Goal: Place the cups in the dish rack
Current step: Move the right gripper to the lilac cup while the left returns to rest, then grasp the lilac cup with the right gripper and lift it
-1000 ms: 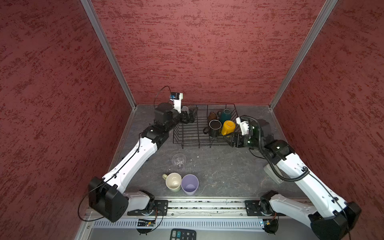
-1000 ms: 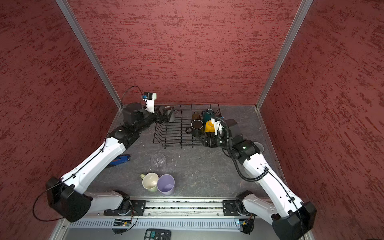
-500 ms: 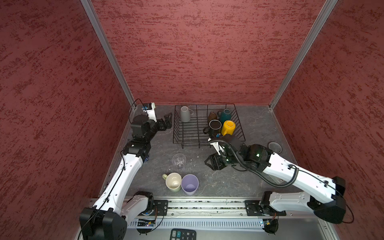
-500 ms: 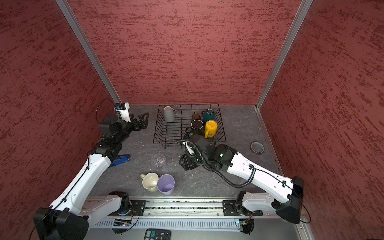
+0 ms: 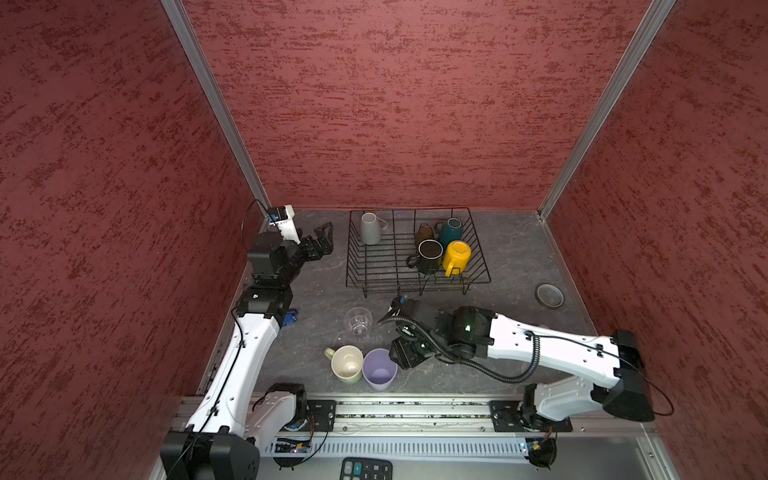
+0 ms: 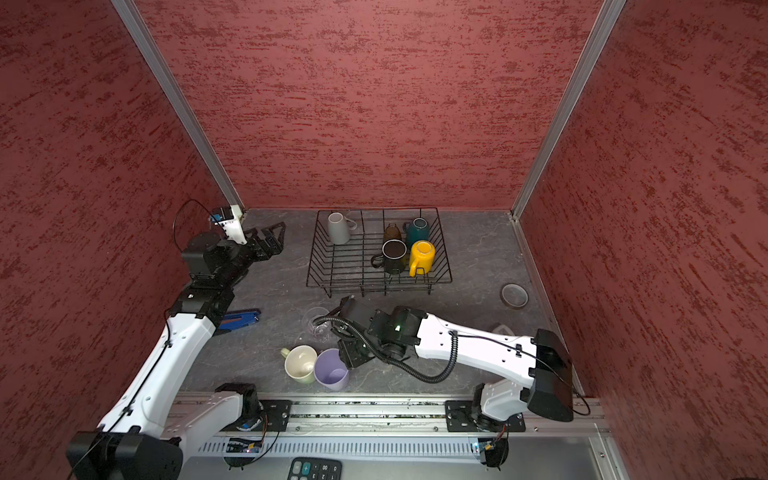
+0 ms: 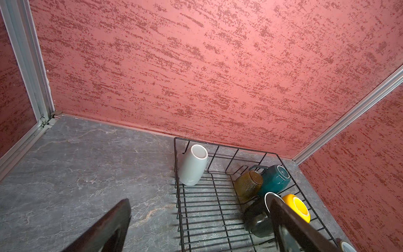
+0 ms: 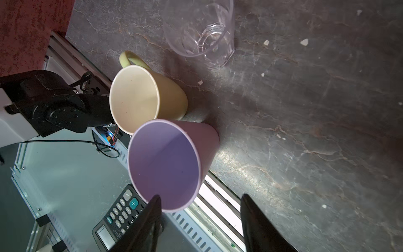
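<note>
Grey tabletop point(image 5: 515, 266) — right gripper point(image 8: 200, 196) parted at lilac tumbler point(image 8: 165, 161), near front edge

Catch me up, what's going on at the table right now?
The dish rack holds the grey mug, brown mug, teal mug, black mug and yellow mug. The clear glass, pale-green mug and lilac tumbler stand on the table in front of it. The right gripper is at the lilac tumbler, jaws open, one finger over its mouth and one outside its wall. The left gripper hangs open and empty beside the rack, on the grey mug's side.
</note>
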{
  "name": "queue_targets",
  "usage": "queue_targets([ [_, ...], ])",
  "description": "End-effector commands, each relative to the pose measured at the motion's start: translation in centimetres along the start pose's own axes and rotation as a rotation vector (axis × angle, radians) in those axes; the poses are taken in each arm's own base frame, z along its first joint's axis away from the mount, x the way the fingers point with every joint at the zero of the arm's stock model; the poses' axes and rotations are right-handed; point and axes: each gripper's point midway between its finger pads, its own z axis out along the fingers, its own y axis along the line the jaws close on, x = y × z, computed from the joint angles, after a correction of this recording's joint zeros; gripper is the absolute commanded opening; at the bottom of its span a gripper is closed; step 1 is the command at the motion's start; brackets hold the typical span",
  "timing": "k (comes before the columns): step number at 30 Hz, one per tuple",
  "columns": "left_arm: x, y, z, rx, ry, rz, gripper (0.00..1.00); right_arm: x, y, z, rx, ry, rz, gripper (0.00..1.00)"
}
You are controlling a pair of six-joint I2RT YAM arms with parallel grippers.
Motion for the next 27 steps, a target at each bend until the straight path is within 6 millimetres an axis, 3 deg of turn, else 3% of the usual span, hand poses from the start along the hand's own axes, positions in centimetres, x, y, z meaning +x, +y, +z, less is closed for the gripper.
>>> queue_targets([
  [1,-0.2,0.0,-0.3,0.007,-0.014,-0.006,1.00,-0.5,0.3,0.8,0.007,-0.045,0.039,0.59],
  [10,-0.1,0.1,-0.3,0.001,-0.010,-0.006,1.00,-0.1,-1.1,4.4,0.131,-0.003,0.016,0.53],
  [16,0.0,0.3,-0.3,-0.010,-0.004,-0.006,1.00,0.2,-2.3,5.6,0.205,0.026,0.013,0.35],
  [22,-0.1,0.4,-0.4,-0.013,-0.005,-0.004,1.00,0.1,-3.6,5.2,0.290,0.026,-0.008,0.14],
  [27,-0.1,0.3,-0.5,-0.013,-0.008,-0.001,1.00,0.7,-5.4,3.7,0.376,0.036,-0.019,0.04],
])
